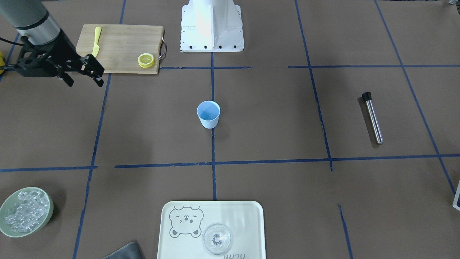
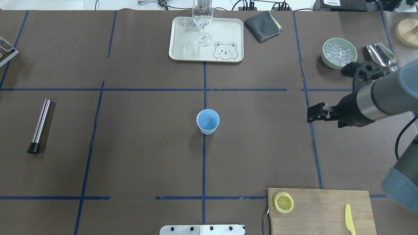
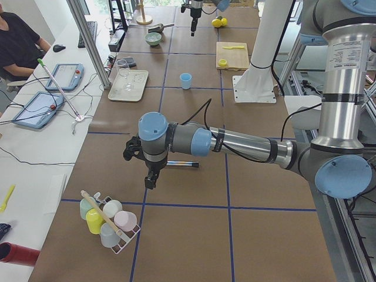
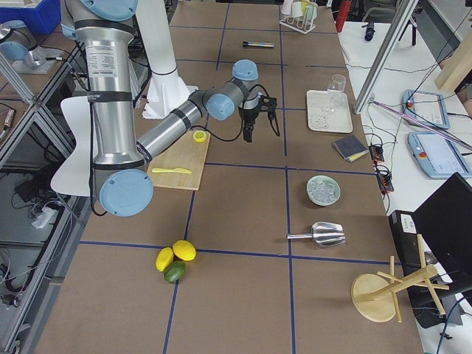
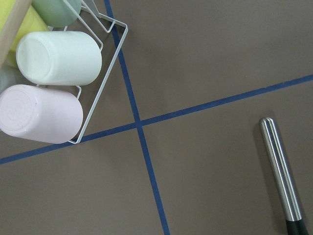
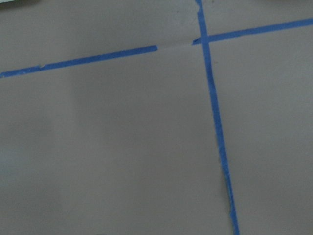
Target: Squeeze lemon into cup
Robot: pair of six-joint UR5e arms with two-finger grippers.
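The lemon (image 1: 146, 60) lies as a yellow slice, pale segmented face up, on the corner of a wooden cutting board (image 1: 122, 43), also seen from overhead as the lemon (image 2: 283, 202). The light-blue cup (image 1: 208, 114) stands upright and alone at the table's centre; from overhead the cup (image 2: 208, 121) shows a deeper blue inside. My right gripper (image 1: 85, 83) hovers open and empty beside the board, a short way from the lemon; overhead, the right gripper (image 2: 315, 114) points toward the cup. My left gripper (image 3: 151, 176) hangs over the far end near a cup rack; it is empty, though I cannot tell whether it is open or closed.
A yellow knife (image 1: 96, 41) lies on the board. A clear glass (image 2: 202, 23) stands on a bear tray (image 2: 183, 49). A bowl of ice (image 2: 338, 53), a metal scoop (image 2: 381, 54), a grey cloth (image 2: 263, 21), a steel rod (image 2: 40, 125) and a cup rack (image 5: 98, 73) surround the work area.
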